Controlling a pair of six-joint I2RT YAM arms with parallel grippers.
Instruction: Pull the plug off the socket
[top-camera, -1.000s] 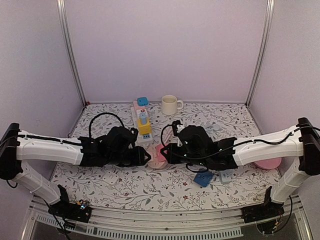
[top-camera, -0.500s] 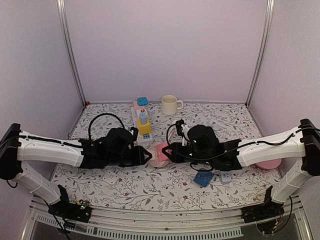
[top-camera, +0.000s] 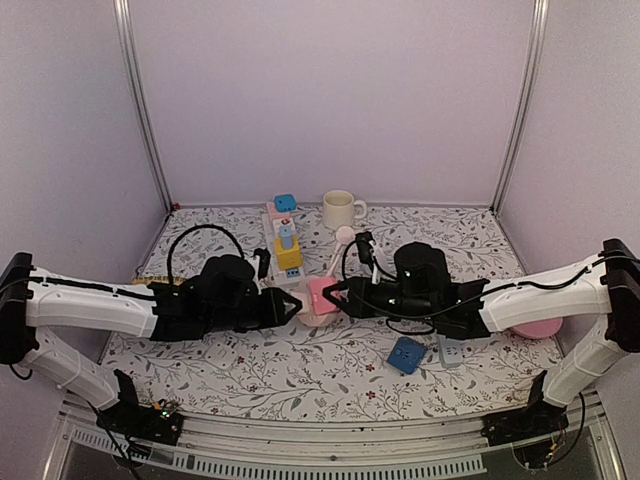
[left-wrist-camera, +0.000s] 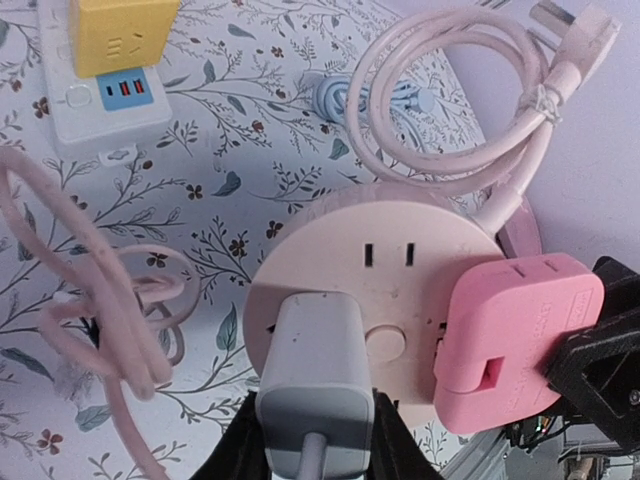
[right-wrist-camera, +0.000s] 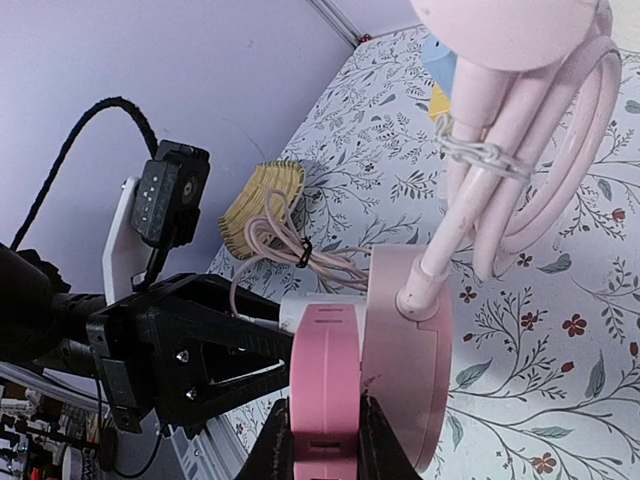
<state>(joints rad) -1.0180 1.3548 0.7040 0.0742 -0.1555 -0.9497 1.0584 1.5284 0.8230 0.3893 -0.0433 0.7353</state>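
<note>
The round pale pink socket (left-wrist-camera: 400, 240) is held up off the table between both arms, seen in the top view as socket (top-camera: 310, 306). A white plug (left-wrist-camera: 315, 370) with a thin pink cord sits in its face, and my left gripper (left-wrist-camera: 315, 425) is shut on the plug's sides. A bright pink square adapter (right-wrist-camera: 325, 380) is just out of the socket (right-wrist-camera: 405, 340), and my right gripper (right-wrist-camera: 325, 445) is shut on it. The socket's own coiled cord (right-wrist-camera: 520, 190) hangs behind it. Only the white plug looks fully seated.
A white power strip with a yellow adapter (top-camera: 288, 256) lies behind the grippers, with a cream mug (top-camera: 341, 210) further back. A blue adapter (top-camera: 405, 355) and a white one (top-camera: 450, 352) lie on the floral cloth at the front right. A pink disc (top-camera: 536, 328) lies beside the right arm.
The socket has been lifted off the cloth and tilted, its cord end now sticking up. The left jaws closed on the white plug. The right arm rose a little.
</note>
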